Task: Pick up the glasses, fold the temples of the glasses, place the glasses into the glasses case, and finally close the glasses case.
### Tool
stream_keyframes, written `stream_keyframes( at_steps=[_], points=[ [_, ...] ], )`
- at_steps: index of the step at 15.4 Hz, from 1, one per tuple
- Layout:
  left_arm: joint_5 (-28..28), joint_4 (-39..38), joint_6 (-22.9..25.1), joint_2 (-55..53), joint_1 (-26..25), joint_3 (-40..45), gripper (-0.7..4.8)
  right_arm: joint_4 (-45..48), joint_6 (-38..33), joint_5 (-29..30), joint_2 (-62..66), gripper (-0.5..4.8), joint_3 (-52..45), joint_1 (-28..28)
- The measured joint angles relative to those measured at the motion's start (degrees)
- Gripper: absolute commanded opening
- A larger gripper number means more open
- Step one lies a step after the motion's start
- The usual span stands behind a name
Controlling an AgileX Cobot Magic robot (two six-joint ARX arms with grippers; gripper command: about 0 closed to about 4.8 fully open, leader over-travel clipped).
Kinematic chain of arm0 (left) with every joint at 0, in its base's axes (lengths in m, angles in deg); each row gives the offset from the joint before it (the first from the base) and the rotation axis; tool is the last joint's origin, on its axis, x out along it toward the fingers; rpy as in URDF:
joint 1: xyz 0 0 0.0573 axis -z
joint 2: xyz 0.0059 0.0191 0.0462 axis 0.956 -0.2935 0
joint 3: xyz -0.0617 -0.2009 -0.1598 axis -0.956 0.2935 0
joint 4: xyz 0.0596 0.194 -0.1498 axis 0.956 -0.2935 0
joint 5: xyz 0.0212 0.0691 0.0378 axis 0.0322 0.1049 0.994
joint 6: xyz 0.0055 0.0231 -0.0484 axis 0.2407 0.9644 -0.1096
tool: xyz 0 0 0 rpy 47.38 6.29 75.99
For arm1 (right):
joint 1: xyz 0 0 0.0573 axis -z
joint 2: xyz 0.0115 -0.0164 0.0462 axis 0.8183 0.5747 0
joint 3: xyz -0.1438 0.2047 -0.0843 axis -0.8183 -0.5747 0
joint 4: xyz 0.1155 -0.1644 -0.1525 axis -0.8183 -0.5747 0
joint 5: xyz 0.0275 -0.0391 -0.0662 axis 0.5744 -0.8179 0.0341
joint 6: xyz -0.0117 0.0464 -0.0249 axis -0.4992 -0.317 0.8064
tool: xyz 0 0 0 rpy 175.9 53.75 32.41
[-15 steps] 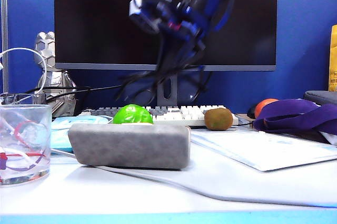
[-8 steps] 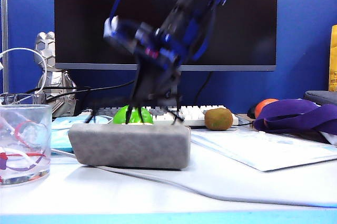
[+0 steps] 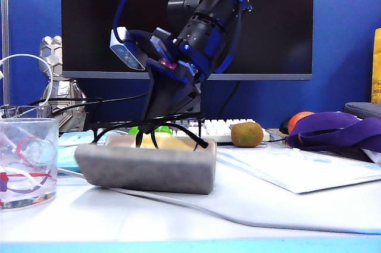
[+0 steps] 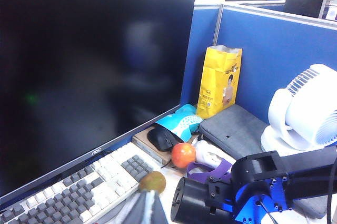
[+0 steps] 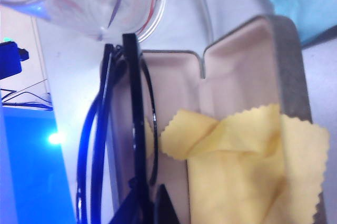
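Listing by size, clock directions read on the exterior view.
Monitor [image 3: 250, 21]: black screen filling the 12 o'clock area; the left wrist view also shows its front, with a yellow bag [image 4: 218, 79] and a white fan [image 4: 308, 110] beyond.
Table [image 3: 238, 217]: white top, spanning 6 o'clock.
Right arm [image 3: 205, 27]: black and blue, slanting down from 12 o'clock toward centre.
Keyboard [image 3: 223, 128]: white and grey, under the monitor, behind the case.
Glasses case [image 3: 146, 166]: grey felt, open, at 8 o'clock from centre; the exterior and right wrist views show the tan lining and a yellow cloth [image 5: 247, 171] inside.
Purple strap [image 3: 333, 131]: at 3 o'clock, an orange fruit [image 3: 297, 119] just behind it.
Glass cup [image 3: 27, 161]: clear, at 9 o'clock, beside the case.
Glasses [image 3: 149, 125]: black frame, over the open case at its near rim; temples [image 5: 89, 150] lie folded alongside the frame in the right wrist view.
Kiwi [image 3: 247, 134]: brown, right of the case, by the keyboard.
Right gripper [image 3: 156, 127]: pointing down at the case, fingers clamped on the glasses.
Left gripper [image 4: 145, 211]: only blurred tips visible in its own wrist view, raised near the monitor; closed.
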Motion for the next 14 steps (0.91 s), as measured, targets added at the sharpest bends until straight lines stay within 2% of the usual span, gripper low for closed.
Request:
stream_keyframes(
  at_steps=[14],
  points=[
    [0.02, -1.01, 0.02, -0.04, 0.00, 0.00, -0.05, 2.12, 0.09, 3.58, 1.79, -0.01, -3.56, 0.00]
  ],
)
